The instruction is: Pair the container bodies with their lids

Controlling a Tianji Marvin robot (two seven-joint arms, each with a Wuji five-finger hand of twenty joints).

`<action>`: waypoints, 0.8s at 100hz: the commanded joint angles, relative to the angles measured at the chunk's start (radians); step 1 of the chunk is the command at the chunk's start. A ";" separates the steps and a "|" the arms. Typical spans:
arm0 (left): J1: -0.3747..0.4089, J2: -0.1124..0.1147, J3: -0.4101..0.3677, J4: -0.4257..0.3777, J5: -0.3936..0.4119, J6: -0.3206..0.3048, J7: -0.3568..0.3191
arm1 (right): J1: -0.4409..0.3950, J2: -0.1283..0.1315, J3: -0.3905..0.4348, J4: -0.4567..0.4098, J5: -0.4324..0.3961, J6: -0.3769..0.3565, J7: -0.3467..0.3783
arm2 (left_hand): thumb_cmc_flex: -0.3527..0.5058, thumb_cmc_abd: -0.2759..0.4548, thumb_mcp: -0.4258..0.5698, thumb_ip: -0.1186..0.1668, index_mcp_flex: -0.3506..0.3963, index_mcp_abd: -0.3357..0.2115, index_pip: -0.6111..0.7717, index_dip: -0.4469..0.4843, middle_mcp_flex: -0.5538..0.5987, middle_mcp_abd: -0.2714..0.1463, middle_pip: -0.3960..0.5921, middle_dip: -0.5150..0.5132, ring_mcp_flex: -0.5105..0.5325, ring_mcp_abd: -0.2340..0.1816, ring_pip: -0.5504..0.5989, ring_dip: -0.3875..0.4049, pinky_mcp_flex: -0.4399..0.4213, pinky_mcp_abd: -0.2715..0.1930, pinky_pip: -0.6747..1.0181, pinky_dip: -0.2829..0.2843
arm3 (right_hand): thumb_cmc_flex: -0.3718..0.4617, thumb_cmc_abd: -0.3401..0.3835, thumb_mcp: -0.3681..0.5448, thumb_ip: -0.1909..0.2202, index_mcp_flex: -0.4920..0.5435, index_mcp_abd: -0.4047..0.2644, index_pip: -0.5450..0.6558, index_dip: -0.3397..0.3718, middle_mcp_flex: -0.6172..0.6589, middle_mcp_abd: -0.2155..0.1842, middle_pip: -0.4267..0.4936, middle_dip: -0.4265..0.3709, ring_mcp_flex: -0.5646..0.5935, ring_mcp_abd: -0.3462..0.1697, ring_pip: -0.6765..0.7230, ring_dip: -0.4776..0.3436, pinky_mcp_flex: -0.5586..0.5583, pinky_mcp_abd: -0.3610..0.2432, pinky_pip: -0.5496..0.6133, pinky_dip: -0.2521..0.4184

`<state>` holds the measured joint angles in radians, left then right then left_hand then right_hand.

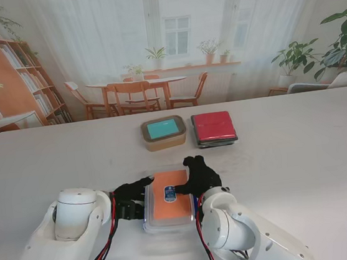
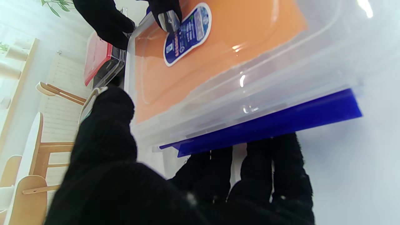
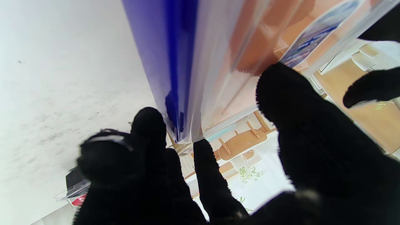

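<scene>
A clear container with an orange lid [image 1: 168, 204] and a blue sticker [image 1: 169, 194] lies close in front of me, between my two hands. My left hand [image 1: 131, 197] grips its left side: in the left wrist view the thumb [image 2: 106, 125] lies just off the lid [image 2: 225, 62], beside its far edge, and the fingers curl under the blue side clasp [image 2: 281, 122]. My right hand [image 1: 201, 176] holds the right far corner, its thumb pressing the lid by the sticker. In the right wrist view that hand [image 3: 218, 187] closes around the blue clasp [image 3: 162, 47]. I cannot tell whether the container is off the table.
Farther from me stand a beige container with a teal lid [image 1: 163, 132] and, to its right, a dark container with a red lid [image 1: 214, 128]. The white table [image 1: 303, 171] stretches wide on both sides. Both forearms fill the near edge.
</scene>
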<state>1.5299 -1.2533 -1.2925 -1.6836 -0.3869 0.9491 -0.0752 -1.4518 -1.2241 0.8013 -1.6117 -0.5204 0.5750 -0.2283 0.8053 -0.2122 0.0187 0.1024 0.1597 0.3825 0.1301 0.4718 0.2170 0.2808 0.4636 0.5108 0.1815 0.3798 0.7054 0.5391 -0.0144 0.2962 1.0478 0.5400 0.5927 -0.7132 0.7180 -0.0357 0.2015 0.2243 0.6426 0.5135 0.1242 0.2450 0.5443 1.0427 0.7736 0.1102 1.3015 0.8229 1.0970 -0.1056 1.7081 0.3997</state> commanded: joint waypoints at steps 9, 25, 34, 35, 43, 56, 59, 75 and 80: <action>0.026 0.001 -0.003 0.021 -0.022 0.028 -0.005 | -0.001 0.001 -0.008 0.016 0.007 -0.001 0.019 | -0.046 0.026 -0.026 -0.027 -0.006 0.050 0.096 -0.039 -0.024 0.115 -0.042 -0.073 -0.012 0.060 -0.032 -0.002 0.034 -0.028 0.026 0.006 | 0.037 0.004 0.038 0.018 0.063 0.053 0.040 0.026 -0.013 0.008 0.013 0.007 0.052 0.034 0.073 -0.005 0.033 -0.149 0.078 -0.001; 0.029 -0.016 -0.014 0.028 -0.060 0.017 0.033 | 0.005 0.000 -0.014 0.022 0.009 -0.003 0.021 | -0.044 0.027 -0.024 -0.027 -0.003 0.055 0.111 -0.053 -0.023 0.118 -0.006 -0.067 0.005 0.063 -0.012 0.006 0.052 -0.036 0.040 0.014 | 0.038 0.004 0.039 0.018 0.064 0.053 0.039 0.025 -0.013 0.009 0.015 0.004 0.053 0.033 0.074 -0.008 0.035 -0.147 0.077 -0.001; 0.032 -0.022 -0.018 0.023 -0.073 0.010 0.050 | 0.006 0.000 -0.016 0.025 0.007 -0.002 0.022 | -0.045 0.029 -0.025 -0.026 -0.004 0.054 0.115 -0.058 -0.024 0.118 -0.003 -0.069 0.004 0.063 -0.009 0.007 0.053 -0.039 0.042 0.015 | 0.040 0.004 0.040 0.019 0.064 0.054 0.039 0.025 -0.014 0.010 0.015 0.003 0.053 0.034 0.075 -0.009 0.037 -0.148 0.076 -0.002; 0.033 -0.022 -0.018 0.022 -0.074 0.010 0.051 | 0.006 0.000 -0.016 0.025 0.007 -0.002 0.023 | -0.045 0.029 -0.025 -0.026 -0.004 0.054 0.115 -0.058 -0.024 0.117 -0.003 -0.069 0.004 0.063 -0.008 0.007 0.053 -0.039 0.042 0.016 | 0.040 0.004 0.039 0.018 0.064 0.054 0.039 0.025 -0.014 0.010 0.016 0.003 0.053 0.034 0.075 -0.009 0.037 -0.148 0.076 -0.002; 0.034 -0.024 -0.022 0.021 -0.080 0.002 0.059 | 0.007 0.001 -0.017 0.026 0.005 0.000 0.024 | -0.046 0.029 -0.026 -0.026 -0.002 0.053 0.119 -0.060 -0.023 0.116 0.002 -0.069 0.007 0.062 -0.005 0.008 0.054 -0.042 0.043 0.017 | 0.041 0.004 0.040 0.019 0.064 0.055 0.039 0.025 -0.014 0.011 0.016 0.002 0.054 0.033 0.075 -0.010 0.038 -0.147 0.076 -0.002; 0.030 -0.013 -0.022 0.030 -0.072 0.011 0.028 | 0.009 0.001 -0.018 0.028 0.003 0.002 0.024 | -0.058 0.035 -0.028 -0.028 -0.003 0.049 0.132 -0.061 -0.025 0.113 0.013 -0.066 0.000 0.060 -0.011 0.005 0.043 -0.035 0.034 0.014 | 0.040 0.006 0.041 0.019 0.064 0.057 0.038 0.025 -0.014 0.012 0.016 0.002 0.055 0.034 0.076 -0.011 0.039 -0.148 0.075 -0.002; 0.029 -0.006 -0.021 0.033 -0.065 0.014 0.006 | 0.010 0.001 -0.018 0.029 0.003 0.002 0.024 | -0.065 0.040 -0.029 -0.030 -0.005 0.042 0.137 -0.061 -0.025 0.107 0.003 -0.073 -0.001 0.055 -0.020 0.001 0.037 -0.026 0.025 0.010 | 0.040 0.007 0.041 0.019 0.064 0.058 0.038 0.025 -0.014 0.012 0.017 0.002 0.055 0.034 0.076 -0.011 0.039 -0.148 0.075 -0.002; 0.033 0.015 -0.022 0.041 -0.039 0.030 -0.047 | 0.015 -0.001 -0.019 0.035 0.006 0.000 0.020 | -0.077 0.052 -0.029 -0.035 -0.011 0.039 0.151 -0.054 -0.027 0.099 0.001 -0.066 -0.005 0.049 -0.028 -0.001 0.023 -0.017 0.012 0.005 | 0.042 0.007 0.043 0.019 0.064 0.061 0.036 0.024 -0.014 0.015 0.017 0.001 0.056 0.034 0.077 -0.013 0.040 -0.149 0.074 -0.002; 0.037 0.018 -0.024 0.040 -0.035 0.032 -0.053 | 0.017 -0.003 -0.020 0.037 0.008 -0.001 0.019 | -0.081 0.053 -0.030 -0.036 -0.012 0.044 0.149 -0.054 -0.027 0.102 0.002 -0.063 -0.005 0.051 -0.027 0.000 0.023 -0.018 0.011 0.004 | 0.041 0.009 0.043 0.019 0.064 0.062 0.035 0.023 -0.015 0.015 0.018 0.001 0.056 0.034 0.078 -0.014 0.040 -0.149 0.074 -0.002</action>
<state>1.5427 -1.2393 -1.3208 -1.6696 -0.4198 0.9489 -0.1393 -1.4322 -1.2243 0.7864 -1.5946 -0.5198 0.5744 -0.2277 0.7530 -0.1724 0.0074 0.0930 0.1596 0.4149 0.2328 0.4136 0.2161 0.2945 0.5184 0.4983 0.1952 0.3759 0.7510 0.5321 0.0083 0.2852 1.0436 0.5392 0.5867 -0.7128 0.7290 -0.0357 0.2015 0.2376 0.6420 0.5137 0.1242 0.2558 0.5513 1.0427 0.7744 0.1121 1.3145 0.8318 1.1060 -0.1076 1.7082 0.3997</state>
